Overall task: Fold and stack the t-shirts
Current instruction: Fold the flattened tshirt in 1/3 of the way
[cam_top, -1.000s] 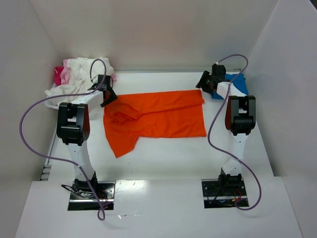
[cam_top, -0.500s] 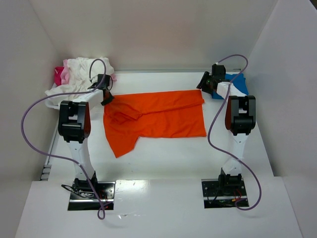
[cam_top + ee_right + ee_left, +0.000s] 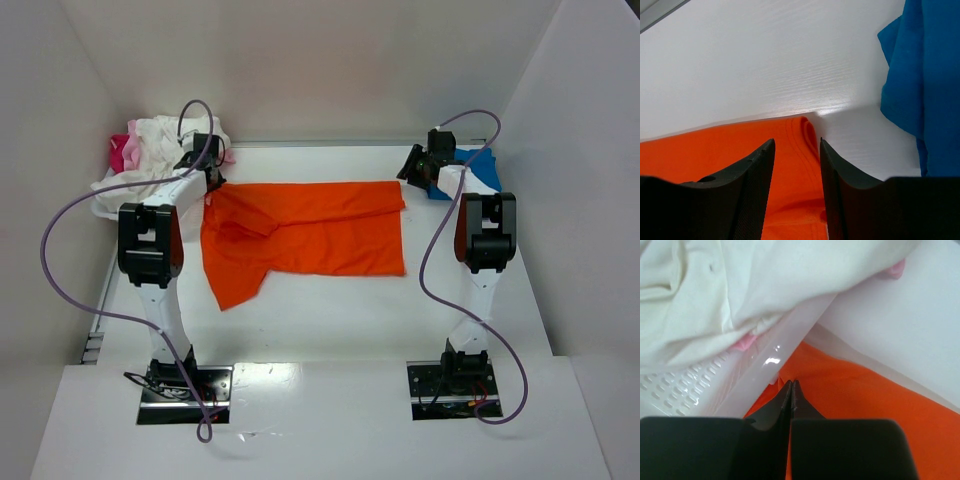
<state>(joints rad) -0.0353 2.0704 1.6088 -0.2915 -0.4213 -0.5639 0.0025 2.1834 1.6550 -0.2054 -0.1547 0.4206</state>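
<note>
The bright orange t-shirt [image 3: 310, 230] lies spread across the middle of the table, one sleeve hanging toward the front left. My left gripper [image 3: 208, 185] is at its far left corner. In the left wrist view this gripper [image 3: 791, 385] is shut on the orange t-shirt [image 3: 865, 405]. My right gripper [image 3: 410, 170] is at the shirt's far right corner. In the right wrist view its jaws [image 3: 796, 142] stand open astride the folded orange hem [image 3: 807, 132]. A blue t-shirt [image 3: 480, 165] lies behind the right arm. White [image 3: 160, 145] and pink [image 3: 120, 150] t-shirts are heaped at the back left.
The white and pink heap rests in a perforated white basket [image 3: 680, 385] against the left wall, right beside my left gripper. White walls close in the table at the back and on both sides. The blue cloth [image 3: 925, 75] hangs just right of my right fingers.
My left gripper shut on the shirt's far left corner and drew back toward the basket. The whole orange t-shirt slid left with it. The right gripper narrowed a little and stayed in place.
</note>
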